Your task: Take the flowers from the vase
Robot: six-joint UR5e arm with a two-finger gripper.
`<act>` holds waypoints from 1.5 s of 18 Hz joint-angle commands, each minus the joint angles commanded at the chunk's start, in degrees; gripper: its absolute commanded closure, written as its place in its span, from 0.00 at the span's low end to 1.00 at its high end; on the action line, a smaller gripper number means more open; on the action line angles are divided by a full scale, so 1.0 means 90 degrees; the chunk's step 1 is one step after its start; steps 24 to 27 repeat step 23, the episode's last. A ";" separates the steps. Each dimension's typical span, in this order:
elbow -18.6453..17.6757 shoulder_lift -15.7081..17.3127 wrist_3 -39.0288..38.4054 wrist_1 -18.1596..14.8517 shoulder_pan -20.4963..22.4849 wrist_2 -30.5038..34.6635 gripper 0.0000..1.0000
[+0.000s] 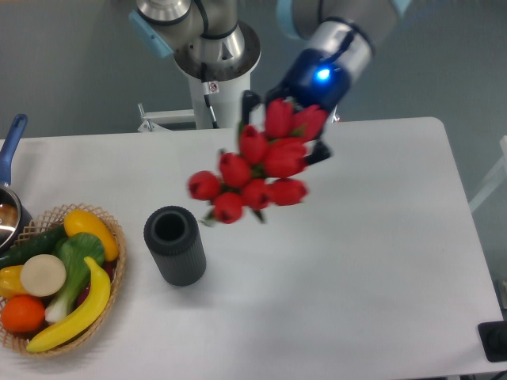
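Red flowers [257,170] (green leaves barely showing) above a white table [372,261], near a dark grey ribbed vase [174,245] and tan wicker basket [111,226].

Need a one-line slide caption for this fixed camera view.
Gripper holds red tulip bunch in the air, clear of the empty dark ribbed vase.

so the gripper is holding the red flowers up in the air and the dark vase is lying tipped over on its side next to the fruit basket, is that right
Not quite. In the camera view the vase stands upright with its round mouth open and empty, beside the fruit basket. The rest holds: the gripper has the red flowers lifted clear of it.
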 joint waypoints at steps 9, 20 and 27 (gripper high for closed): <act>-0.0303 0.0078 0.0754 -0.0098 0.0030 0.4043 1.00; -0.0470 -0.0507 0.2336 -0.1709 -0.0156 0.7228 0.97; -0.0147 -0.0635 0.2483 -0.2166 -0.0097 0.7317 0.97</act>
